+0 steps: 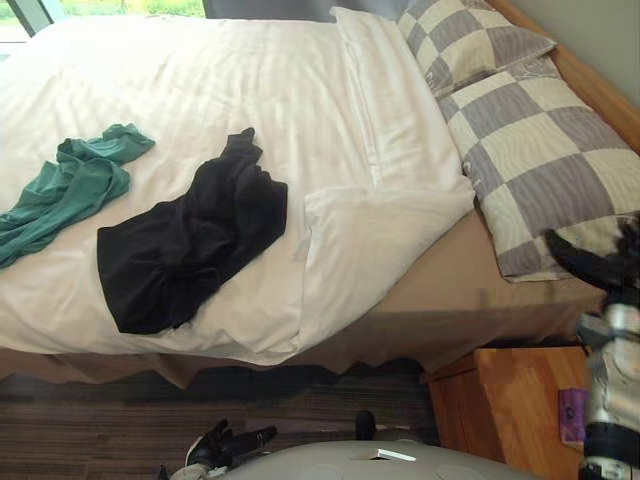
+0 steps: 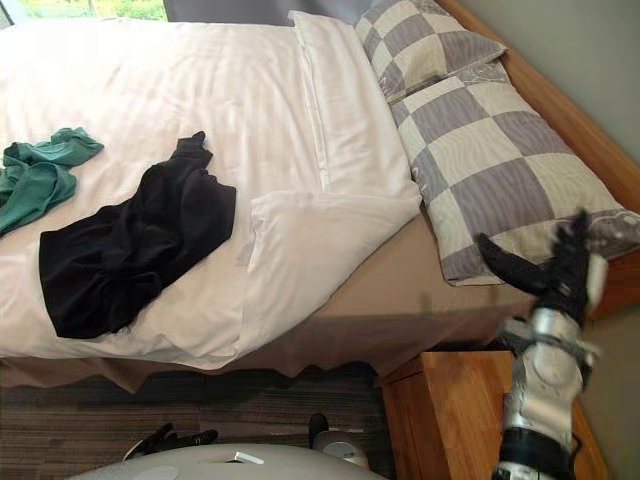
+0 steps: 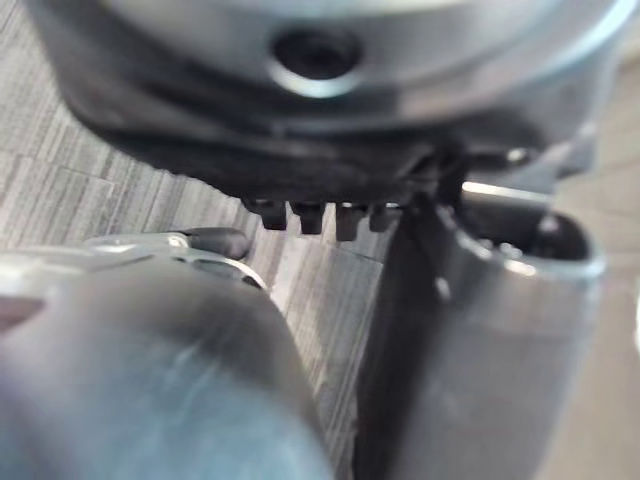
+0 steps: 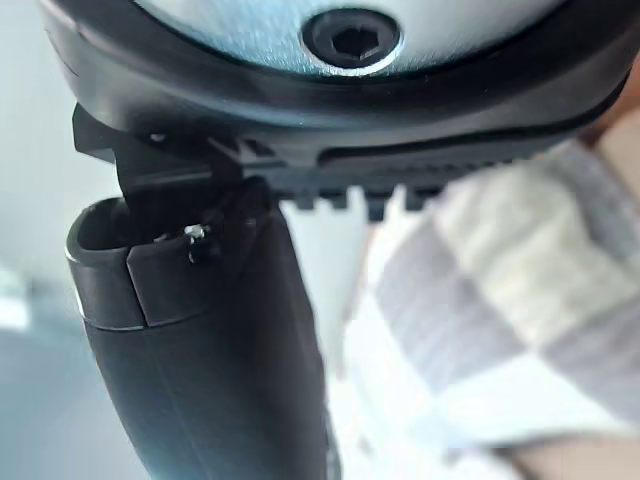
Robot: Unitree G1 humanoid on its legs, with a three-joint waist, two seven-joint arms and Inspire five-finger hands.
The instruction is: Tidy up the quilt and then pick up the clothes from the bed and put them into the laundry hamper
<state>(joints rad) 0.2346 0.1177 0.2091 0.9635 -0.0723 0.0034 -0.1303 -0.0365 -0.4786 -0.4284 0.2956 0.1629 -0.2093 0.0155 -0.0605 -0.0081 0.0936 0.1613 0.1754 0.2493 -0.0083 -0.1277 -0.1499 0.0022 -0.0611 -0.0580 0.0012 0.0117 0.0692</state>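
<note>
Quilt [image 1: 220, 70] has a corner folded over beside the black shirt [image 1: 190, 240], and we see the right hand [image 2: 558, 280] near the pillow [image 2: 490, 150], fingers [image 2: 505, 262] spread, holding nothing, left hand [image 1: 215, 445] loose too.

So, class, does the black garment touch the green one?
No, the black garment lies apart from the green garment, white quilt showing between.

2 checked pillows [image 1: 540, 150], wooden nightstand [image 1: 505, 405], striped carpet [image 1: 90, 430]
</note>
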